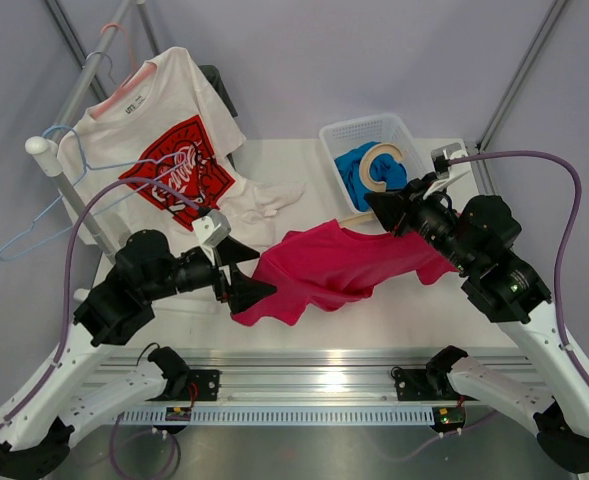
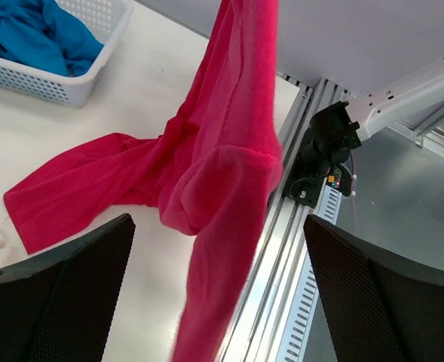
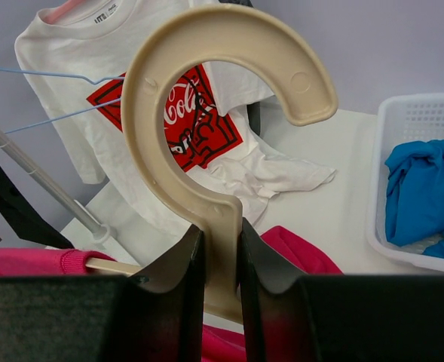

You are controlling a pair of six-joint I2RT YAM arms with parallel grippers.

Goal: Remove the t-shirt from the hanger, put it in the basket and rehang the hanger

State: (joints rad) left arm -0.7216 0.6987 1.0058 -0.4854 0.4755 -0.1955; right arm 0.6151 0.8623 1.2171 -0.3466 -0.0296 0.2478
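Gripping the pale beige wooden hanger (image 3: 152, 158) by its neck, right end effector (image 3: 222, 253); left end effector (image 2: 218, 260) wide open, magenta cloth t-shirt (image 2: 222, 162) hanging between.

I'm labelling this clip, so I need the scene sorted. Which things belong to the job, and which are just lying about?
Job: magenta t-shirt; beige hanger, clamped at its neck by the right fingers; left fingers, open, the shirt hanging between them.
Lying about: white printed t-shirt; white basket; blue garment inside it.
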